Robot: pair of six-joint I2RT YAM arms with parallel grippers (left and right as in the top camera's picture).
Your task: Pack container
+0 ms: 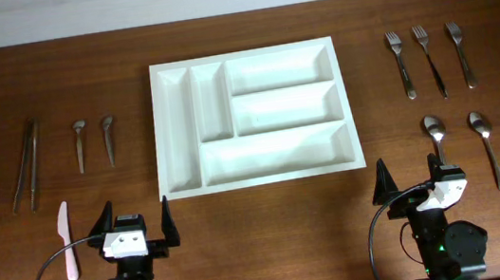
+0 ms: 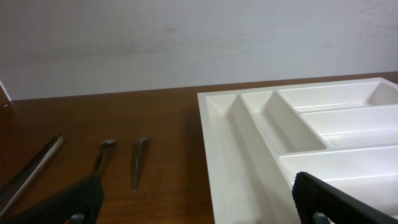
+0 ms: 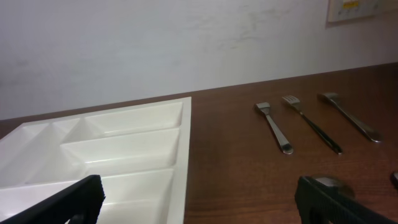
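Observation:
The container (image 1: 161, 132), a white cutlery tray with five compartments and nothing in them, lies flat at the table's middle. My left gripper (image 1: 135, 211) stands open just in front of its near-left corner and holds nothing. In the left wrist view the container's left rim (image 2: 214, 162) runs between the spread fingers (image 2: 74, 199). My right gripper (image 1: 409, 173) is open and holds nothing, in front of the near-right corner. In the right wrist view the container (image 3: 185, 149) lies to the left.
Right of the tray lie three forks (image 1: 430, 60) (image 3: 311, 130) and two spoons (image 1: 434, 132). To its left are two small spoons (image 1: 79, 145) (image 2: 102, 155), a pair of long metal tongs (image 1: 25, 163) (image 2: 31, 171) and a pink knife (image 1: 66, 241).

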